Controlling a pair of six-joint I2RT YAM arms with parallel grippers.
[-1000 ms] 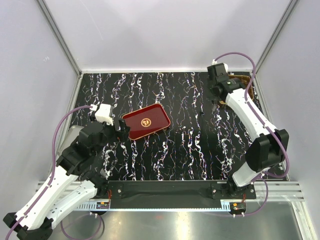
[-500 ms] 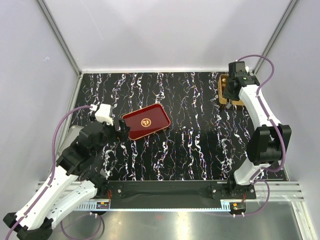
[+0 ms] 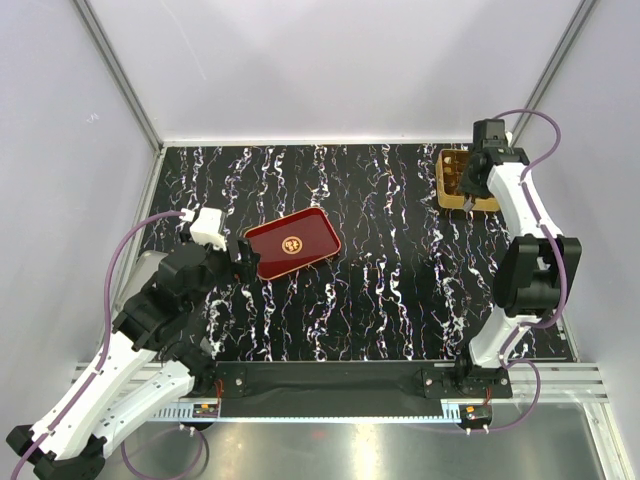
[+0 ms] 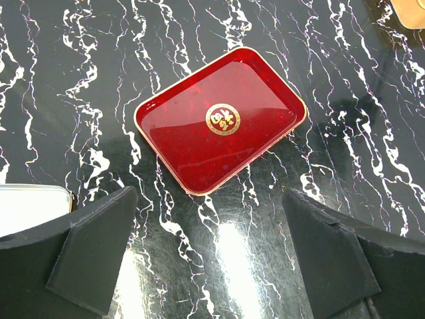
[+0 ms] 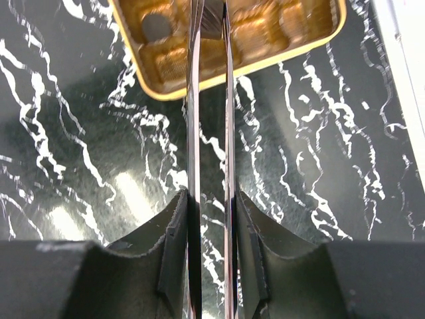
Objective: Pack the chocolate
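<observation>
A golden box (image 5: 153,83) with a grid of compartments lies at the table's far right (image 3: 445,190). Tan chocolate lumps (image 5: 255,30) sit in some compartments, and one compartment (image 5: 157,26) looks dark. My right gripper (image 5: 211,199) (image 3: 470,182) is shut on thin metal tongs (image 5: 193,133), whose two blades reach out over the box. What sits between the blade tips I cannot make out. The red tray (image 4: 219,123) (image 3: 292,243) with a gold emblem holds no chocolate. My left gripper (image 4: 212,252) (image 3: 240,258) hovers open just short of the tray's near-left edge.
A pale flat object (image 4: 30,203) lies left of the left gripper, showing as a grey shape (image 3: 148,268) at the table's left edge. White walls and metal posts close in the black marbled table (image 3: 400,280).
My right arm has swung right and toward the back corner, carrying the tongs over the golden box, which now shows more fully. The left arm and the red tray have not moved.
</observation>
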